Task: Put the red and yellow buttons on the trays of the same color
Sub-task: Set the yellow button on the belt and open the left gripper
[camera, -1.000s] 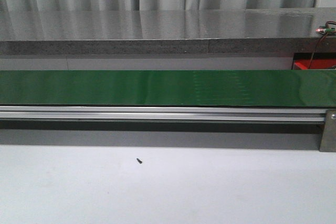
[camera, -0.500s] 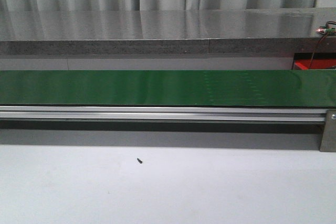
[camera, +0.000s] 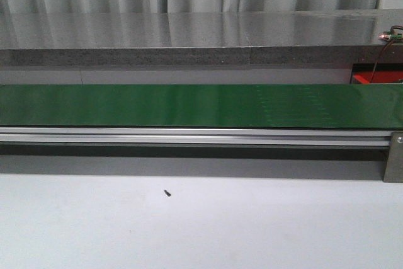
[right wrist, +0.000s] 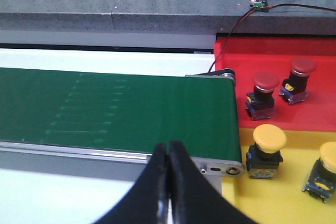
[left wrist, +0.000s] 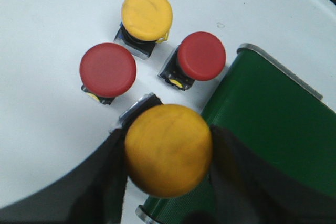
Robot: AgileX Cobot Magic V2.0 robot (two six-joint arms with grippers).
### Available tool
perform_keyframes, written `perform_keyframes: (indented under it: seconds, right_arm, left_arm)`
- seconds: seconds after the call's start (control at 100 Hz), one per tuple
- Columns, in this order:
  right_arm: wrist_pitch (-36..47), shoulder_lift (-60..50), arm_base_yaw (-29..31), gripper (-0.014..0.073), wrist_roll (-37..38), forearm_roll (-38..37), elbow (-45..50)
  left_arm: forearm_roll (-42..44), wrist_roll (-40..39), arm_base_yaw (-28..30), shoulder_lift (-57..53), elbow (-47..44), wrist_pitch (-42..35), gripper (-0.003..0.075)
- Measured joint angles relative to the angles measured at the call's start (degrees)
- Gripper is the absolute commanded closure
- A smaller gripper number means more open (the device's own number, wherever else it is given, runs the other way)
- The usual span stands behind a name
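In the left wrist view my left gripper [left wrist: 168, 153] is shut on a yellow button [left wrist: 168, 149], held above the near end of the green belt [left wrist: 273, 124]. On the white table beside it stand another yellow button [left wrist: 146, 15] and two red buttons [left wrist: 107, 70] [left wrist: 201, 56]. In the right wrist view my right gripper [right wrist: 169, 153] is shut on nothing, over the belt's near rail. Past the belt's end lie a red tray [right wrist: 315, 111] with two red buttons [right wrist: 265, 82] [right wrist: 303, 67] and a yellow tray [right wrist: 294, 182] with two yellow buttons [right wrist: 269, 139] [right wrist: 328, 157].
The green conveyor belt [camera: 189, 105] runs across the front view with an aluminium rail [camera: 189, 135] along its near side. A grey stone ledge [camera: 189, 42] lies behind it. A small black speck [camera: 167, 193] sits on the white table. Wires and a small lit board [right wrist: 260, 3] rest on the ledge.
Faint marks on the belt have shifted to the right across the front view. Nothing else there has changed.
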State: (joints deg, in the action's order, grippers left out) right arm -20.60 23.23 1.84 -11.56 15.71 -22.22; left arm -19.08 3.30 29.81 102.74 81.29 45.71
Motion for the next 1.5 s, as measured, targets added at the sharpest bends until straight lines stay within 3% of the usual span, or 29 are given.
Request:
perform_keyframes:
  seconds: [0.19, 0.57, 0.93, 1.0, 1.17, 1.24, 1.5]
  right_arm:
    - [0.0, 0.0, 0.0, 0.0717, 0.0, 0.0, 0.0]
    - [0.0, 0.0, 0.0, 0.0717, 0.0, 0.0, 0.0]
    - [0.0, 0.0, 0.0, 0.0717, 0.0, 0.0, 0.0]
    - [0.0, 0.0, 0.0, 0.0717, 0.0, 0.0, 0.0]
    - [0.0, 0.0, 0.0, 0.0717, 0.0, 0.0, 0.0]
    - [0.0, 0.0, 0.0, 0.0717, 0.0, 0.0, 0.0]
    - [0.0, 0.0, 0.0, 0.0717, 0.0, 0.0, 0.0]
  left_arm:
    - [0.29, 1.56, -1.21, -3.01, 0.0, 2.23, 0.0512]
    - [0.05, 2.04, -9.07, -3.2, 0.0, 2.53, 0.0512]
    - [-0.8, 2.04, -10.39, 0.54, 0.0, 2.26, 0.0503]
    - [-1.2, 2.04, -10.39, 0.75, 0.0, 2.26, 0.0459]
    - [-1.6, 3.39, -10.39, 0.87, 0.0, 2.53, 0.0214]
    - [-2.29, 4.46, -10.39, 0.87, 0.0, 2.64, 0.015]
    - [-5.49, 7.64, -10.39, -0.29, 0.0, 2.76, 0.0141]
